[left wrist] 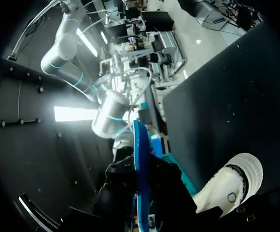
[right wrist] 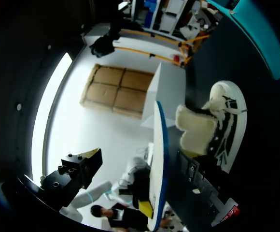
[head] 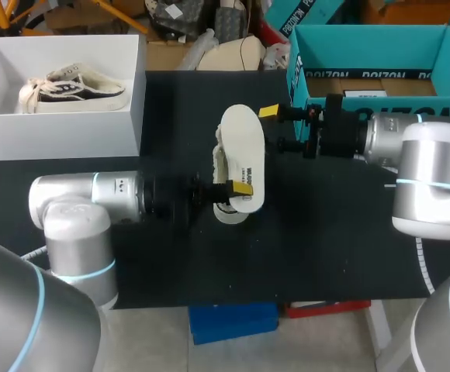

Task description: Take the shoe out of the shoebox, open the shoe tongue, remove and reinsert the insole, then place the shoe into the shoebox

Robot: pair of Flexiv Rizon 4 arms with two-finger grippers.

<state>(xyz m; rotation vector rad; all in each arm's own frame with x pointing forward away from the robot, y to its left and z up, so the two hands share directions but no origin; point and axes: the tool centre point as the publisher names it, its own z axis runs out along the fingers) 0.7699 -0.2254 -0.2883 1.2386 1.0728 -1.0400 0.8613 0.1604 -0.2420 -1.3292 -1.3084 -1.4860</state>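
Left gripper (head: 237,188) pinches the white insole (head: 240,143) over the sneaker (head: 220,164) at table centre. Right gripper (head: 275,128), fingers spread, sits at the insole's three o'clock. Removal seems done; reinsertion needs toe-first alignment.

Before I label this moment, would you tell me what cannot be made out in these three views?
Shoe under the insole: in the head view the insole covers most of it.
Left tool: its lower fingertip is hidden beneath the insole in the head view; no yellow tips show in the left wrist view.
Second shoe in the white shoebox: too small in the head view to tell whether its insole is in.
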